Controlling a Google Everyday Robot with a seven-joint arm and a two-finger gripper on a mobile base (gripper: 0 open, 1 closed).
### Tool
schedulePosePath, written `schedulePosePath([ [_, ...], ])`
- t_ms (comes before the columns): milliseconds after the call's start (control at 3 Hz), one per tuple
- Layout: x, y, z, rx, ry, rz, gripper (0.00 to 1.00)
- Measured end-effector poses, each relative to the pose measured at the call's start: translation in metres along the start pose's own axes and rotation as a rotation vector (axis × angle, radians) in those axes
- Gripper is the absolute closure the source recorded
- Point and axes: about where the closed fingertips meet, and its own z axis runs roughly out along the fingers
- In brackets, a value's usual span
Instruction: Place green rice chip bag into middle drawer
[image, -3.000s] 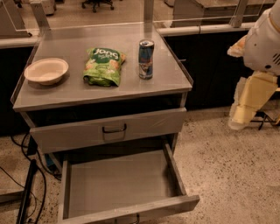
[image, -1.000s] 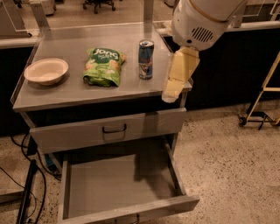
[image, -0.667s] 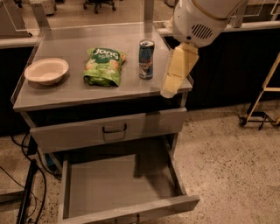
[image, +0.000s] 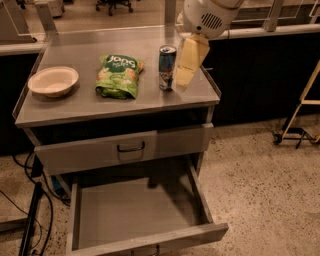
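The green rice chip bag (image: 119, 75) lies flat on the steel cart top (image: 85, 107), between a pale bowl and a blue drink can. The middle drawer (image: 137, 212) stands pulled out below, with nothing in it. My gripper (image: 181, 82) hangs from the white arm head (image: 207, 17) over the cart's right side. It is just right of the can and about a hand's width right of the bag, and it holds nothing that I can see.
A blue drink can (image: 167, 61) stands right of the bag, close to my gripper. A pale bowl (image: 53, 81) sits at the top's left. The upper drawer (image: 131, 147) with a dark loop handle is slightly out. A stand's legs (image: 298, 117) are on the floor at right, cables (image: 30, 220) at left.
The arm has swung in from the right of the cart to over its top, and now hangs beside the can. Bag, can, bowl and drawers have not moved.
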Motion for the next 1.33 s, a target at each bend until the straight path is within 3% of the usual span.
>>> schedulePosePath([
  [667, -0.022, -0.014, 0.017, -0.027, -0.009, -0.046, 0.00],
  [1000, -0.041, -0.027, 0.038, -0.070, -0.042, -0.075, 0.00],
  [1333, -0.045, -0.034, 0.045, -0.075, -0.051, -0.067, 0.00],
])
